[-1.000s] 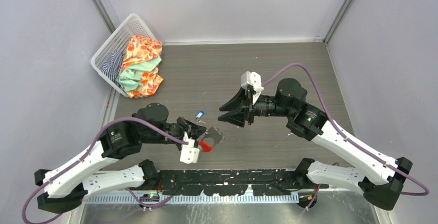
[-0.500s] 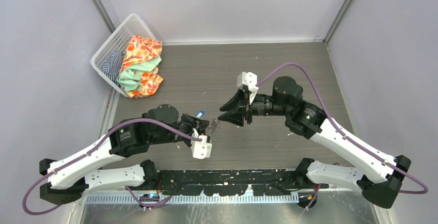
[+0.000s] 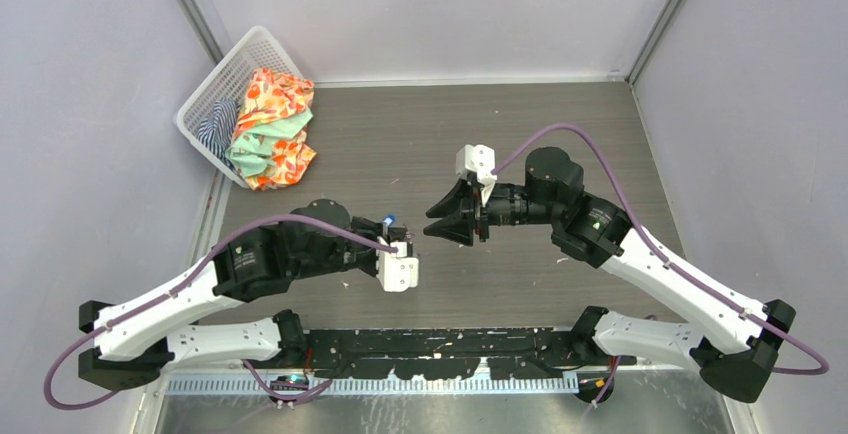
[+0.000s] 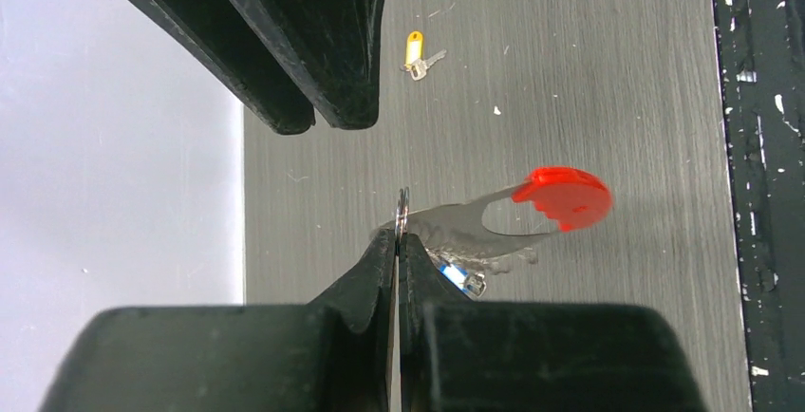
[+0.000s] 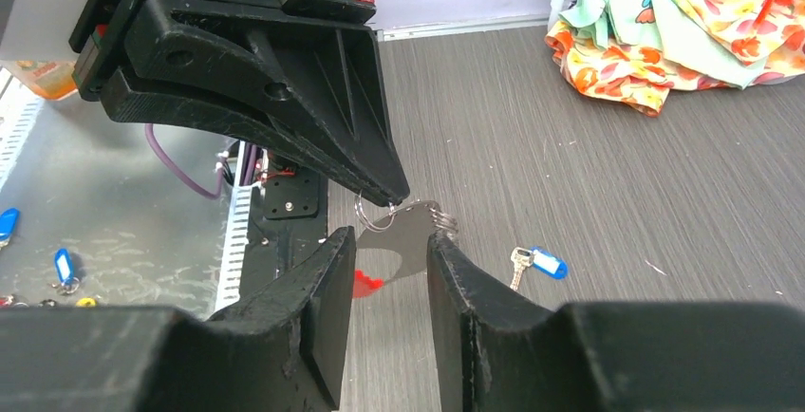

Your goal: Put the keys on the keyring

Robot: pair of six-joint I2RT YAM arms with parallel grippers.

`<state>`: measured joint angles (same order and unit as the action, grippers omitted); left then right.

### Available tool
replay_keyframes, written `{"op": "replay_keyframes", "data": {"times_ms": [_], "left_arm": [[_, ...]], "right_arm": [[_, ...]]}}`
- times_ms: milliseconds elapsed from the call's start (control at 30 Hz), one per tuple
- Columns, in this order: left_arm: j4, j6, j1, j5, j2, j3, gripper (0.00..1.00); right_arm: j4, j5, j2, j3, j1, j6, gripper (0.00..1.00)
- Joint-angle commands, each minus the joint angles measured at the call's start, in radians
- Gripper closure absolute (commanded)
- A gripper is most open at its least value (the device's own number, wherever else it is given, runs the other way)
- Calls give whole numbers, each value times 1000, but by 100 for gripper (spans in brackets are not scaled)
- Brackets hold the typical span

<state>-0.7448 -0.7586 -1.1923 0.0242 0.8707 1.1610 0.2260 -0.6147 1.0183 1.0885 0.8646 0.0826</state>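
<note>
My left gripper [image 4: 400, 241] is shut on the thin wire ring of the keyring [image 4: 475, 227], holding it edge-up above the table. The keyring's red oval tag [image 4: 565, 196] hangs out to the right. In the right wrist view the keyring [image 5: 410, 227] sits just ahead of my open right gripper [image 5: 389, 241], level with its fingertips and apart from them. The blue key [image 5: 539, 262] lies on the table to the right of it; from above, the blue key [image 3: 386, 221] is beside my left gripper [image 3: 405, 242]. The yellow key [image 4: 415, 54] lies farther off, beyond my right gripper [image 3: 430, 224].
A white basket [image 3: 215, 89] with patterned cloths [image 3: 270, 129] stands at the back left. The black base rail [image 3: 440, 354] runs along the near edge. Spare tagged keys [image 5: 65, 265] lie on the metal shelf beyond the table.
The left arm has moved the keyring slightly, up to the right gripper's tips. The right gripper has shifted slightly left and its jaws have narrowed a little.
</note>
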Motion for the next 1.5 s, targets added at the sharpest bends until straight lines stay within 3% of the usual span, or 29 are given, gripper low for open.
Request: {"op": "replay_keyframes", "data": {"times_ms": [0, 233, 400, 533, 633, 867, 1033, 1467], "left_arm": [[51, 69, -6, 24, -3, 44, 100], [51, 77, -6, 37, -9, 38, 100], [56, 152, -4, 74, -21, 14, 100], [33, 271, 32, 38, -50, -32, 100], [8, 351, 119, -62, -43, -44, 100], [-79, 442, 458, -415, 88, 27, 100], [-96, 442, 510, -492, 124, 48, 100], [-143, 440, 524, -518, 151, 69, 100]], "right_arm": [[-3, -24, 15, 47, 4, 41, 61], [-7, 62, 8, 24, 5, 35, 61], [-49, 366, 16, -30, -52, -154, 54], [59, 636, 106, -44, -133, -318, 50], [64, 752, 145, -107, -162, -405, 50], [-1, 926, 221, -255, -200, -456, 52], [-102, 1015, 321, -303, -208, -409, 56], [-268, 1023, 576, -260, -301, -338, 68]]}}
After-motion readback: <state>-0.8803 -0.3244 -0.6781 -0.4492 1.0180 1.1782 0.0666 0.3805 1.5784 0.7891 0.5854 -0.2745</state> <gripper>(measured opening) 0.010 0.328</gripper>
